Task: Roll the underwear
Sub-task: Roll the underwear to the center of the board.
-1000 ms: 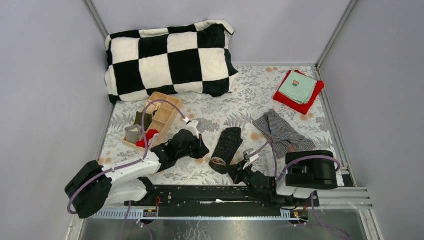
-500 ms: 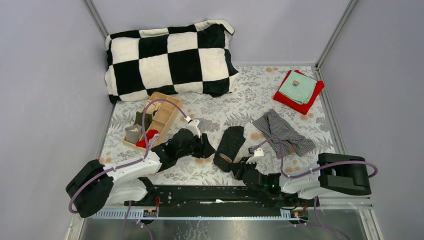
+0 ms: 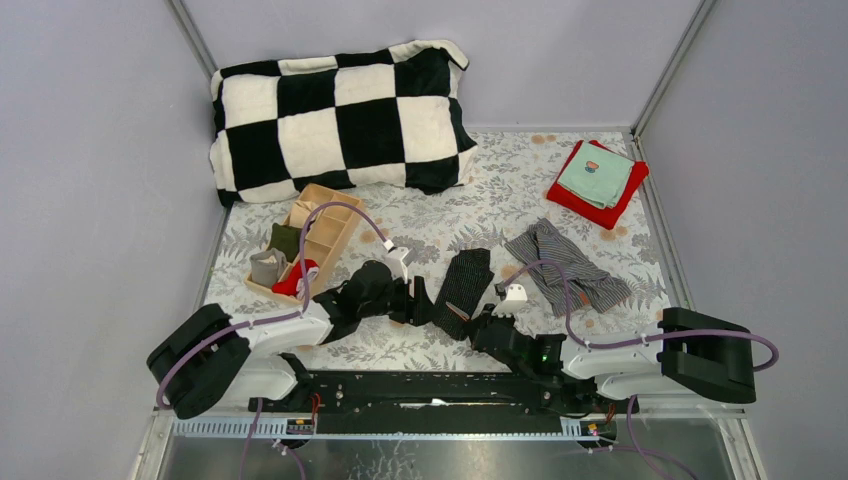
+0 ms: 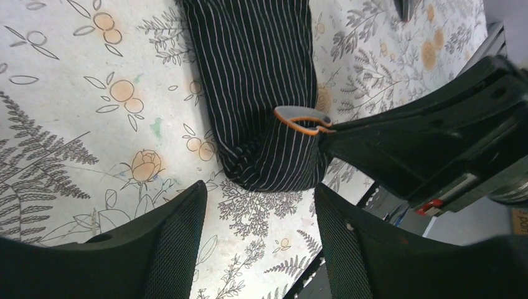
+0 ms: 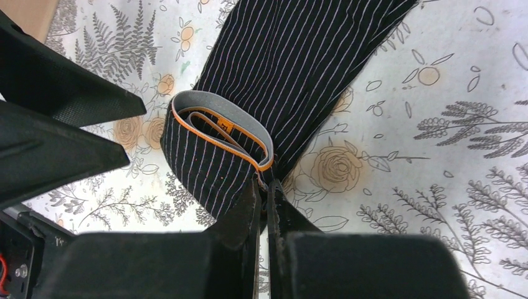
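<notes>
The black pinstriped underwear [image 3: 464,283] lies on the floral mat, its near end rolled up with the grey and orange waistband [image 5: 219,124] coiled at the end of the roll. My right gripper [image 5: 266,184] is shut on the edge of that roll [image 5: 208,156], pinching cloth and waistband. My left gripper [image 4: 258,193] stands open just left of the roll [image 4: 268,156], with only mat between its fingers. The grey striped underwear [image 3: 565,265] lies crumpled to the right, untouched.
A black-and-white checkered pillow [image 3: 340,120] fills the back left. A wooden divided tray [image 3: 318,238] with rolled cloths sits behind the left arm. A teal cloth [image 3: 596,175] lies on a red cloth [image 3: 585,208] at the back right. Walls enclose the mat.
My left gripper has opened and moved right, up to the roll. The right arm has swung its elbow out to the right while its gripper stays shut on the roll.
</notes>
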`<move>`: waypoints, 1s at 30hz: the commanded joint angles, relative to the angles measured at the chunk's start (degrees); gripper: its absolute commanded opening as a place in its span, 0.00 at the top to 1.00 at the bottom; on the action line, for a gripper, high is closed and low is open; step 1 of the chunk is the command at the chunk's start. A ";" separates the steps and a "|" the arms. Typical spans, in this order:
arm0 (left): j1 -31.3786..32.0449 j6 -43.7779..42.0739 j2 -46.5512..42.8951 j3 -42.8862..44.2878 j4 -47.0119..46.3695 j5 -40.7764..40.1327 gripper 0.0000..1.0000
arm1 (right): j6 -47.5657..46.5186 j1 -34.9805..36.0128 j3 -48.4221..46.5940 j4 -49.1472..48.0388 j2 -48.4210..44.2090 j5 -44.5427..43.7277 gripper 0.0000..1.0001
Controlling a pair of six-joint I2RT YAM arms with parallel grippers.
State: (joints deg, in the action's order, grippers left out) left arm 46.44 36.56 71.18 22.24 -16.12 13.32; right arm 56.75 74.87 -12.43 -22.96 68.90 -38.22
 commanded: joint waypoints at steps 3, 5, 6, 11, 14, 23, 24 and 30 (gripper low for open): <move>-0.40 -2.48 5.35 1.13 -6.26 3.40 0.31 | -4.95 -4.06 -1.82 9.33 -2.28 5.20 1.00; -0.38 -2.24 7.31 1.30 -7.51 3.85 0.31 | -6.21 -4.96 -2.28 10.00 -2.46 6.68 1.00; -0.38 -2.05 8.06 1.43 -8.14 3.90 0.31 | -6.82 -5.22 -2.39 10.20 -2.54 7.20 1.00; -0.39 -1.40 9.82 2.06 -10.40 3.90 0.29 | -9.45 -6.87 -2.70 10.26 -2.25 10.33 1.00; -0.43 -1.30 9.86 2.11 -11.33 4.07 0.29 | -10.71 -8.05 -2.95 10.19 -1.66 12.16 1.00; -0.38 -1.62 15.96 3.40 -13.59 3.90 0.37 | -13.69 -9.88 -4.37 8.94 0.20 15.55 1.00; -0.38 -1.66 16.56 3.34 -13.85 3.90 0.41 | -13.76 -10.03 -4.44 8.91 0.33 15.79 1.00; -0.40 -0.64 17.51 1.65 -15.55 1.75 0.56 | -14.47 -10.53 -4.10 8.77 0.48 16.40 1.00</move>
State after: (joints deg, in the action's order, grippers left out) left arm 46.44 36.21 87.61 24.71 -28.86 16.97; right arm 44.40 65.01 -16.27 -17.80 68.05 -23.29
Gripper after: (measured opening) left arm 0.483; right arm 0.030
